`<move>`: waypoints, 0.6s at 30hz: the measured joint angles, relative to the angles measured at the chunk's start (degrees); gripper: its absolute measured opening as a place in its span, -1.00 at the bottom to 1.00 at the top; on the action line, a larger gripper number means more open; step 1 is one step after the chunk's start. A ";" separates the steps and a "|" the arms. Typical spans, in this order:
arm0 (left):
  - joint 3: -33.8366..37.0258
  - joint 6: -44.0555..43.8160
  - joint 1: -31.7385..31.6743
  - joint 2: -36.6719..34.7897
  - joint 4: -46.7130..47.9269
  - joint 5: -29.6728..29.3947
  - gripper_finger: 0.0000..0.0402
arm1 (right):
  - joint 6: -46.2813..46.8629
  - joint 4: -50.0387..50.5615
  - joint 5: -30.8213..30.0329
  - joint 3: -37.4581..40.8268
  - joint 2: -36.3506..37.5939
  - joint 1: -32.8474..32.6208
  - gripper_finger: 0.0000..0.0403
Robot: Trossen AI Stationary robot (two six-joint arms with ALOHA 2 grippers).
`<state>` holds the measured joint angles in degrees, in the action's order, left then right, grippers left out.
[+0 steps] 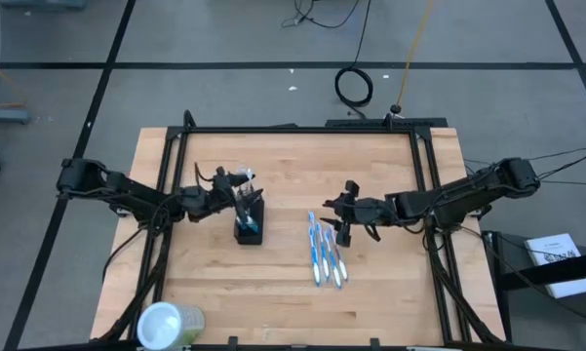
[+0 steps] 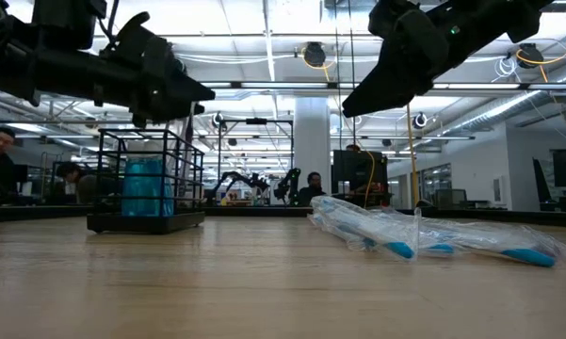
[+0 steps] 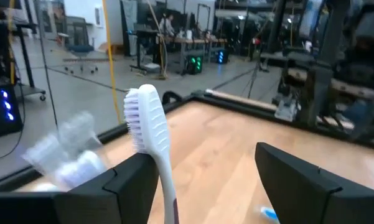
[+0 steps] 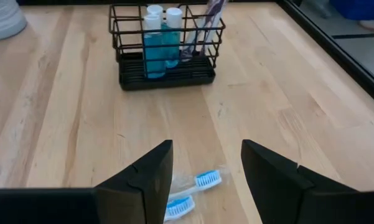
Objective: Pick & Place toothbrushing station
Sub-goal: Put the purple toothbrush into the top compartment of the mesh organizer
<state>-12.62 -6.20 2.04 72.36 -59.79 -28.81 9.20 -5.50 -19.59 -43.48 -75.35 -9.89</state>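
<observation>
Between the left gripper's [image 3: 199, 186] parted fingers, a white toothbrush [image 3: 150, 134] standing bristle-end up, leaning by one finger yet seemingly let go, not pinched. Directly below, the black mesh holder [image 1: 249, 225] on the table's left half, already carrying blue tubes with white caps [image 4: 159, 37] and a pinkish brush [image 4: 205, 28]. Over toward the right, the right gripper [image 1: 346, 214] hovering with fingers spread and nothing between them, just above a row of wrapped blue-and-white toothbrushes [image 1: 324, 252] lying flat on the bare wood. Judging by that: partly done, several items stowed, the wrapped brushes yet to be carried across. Near the front-left corner, a pale-green round container [image 1: 169, 323], untouched.
</observation>
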 joint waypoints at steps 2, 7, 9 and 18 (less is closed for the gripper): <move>0.00 -0.04 0.04 0.00 1.96 0.34 0.35 | 0.50 -0.06 -0.11 0.00 0.00 0.04 -0.10; 0.00 -2.40 -0.26 0.02 7.42 0.01 0.35 | 0.58 -0.06 -0.09 0.00 0.00 0.05 -0.10; 0.00 -2.51 -0.20 0.00 6.72 0.11 0.35 | 0.58 -0.04 -0.09 0.00 0.00 0.07 -0.10; -0.40 -2.58 1.11 0.00 3.78 6.16 0.35 | 0.60 -0.02 -0.07 -0.01 0.00 0.04 -0.10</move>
<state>-13.02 -8.78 3.15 72.36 -56.01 -22.65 9.80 -5.52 -19.66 -43.49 -75.35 -9.85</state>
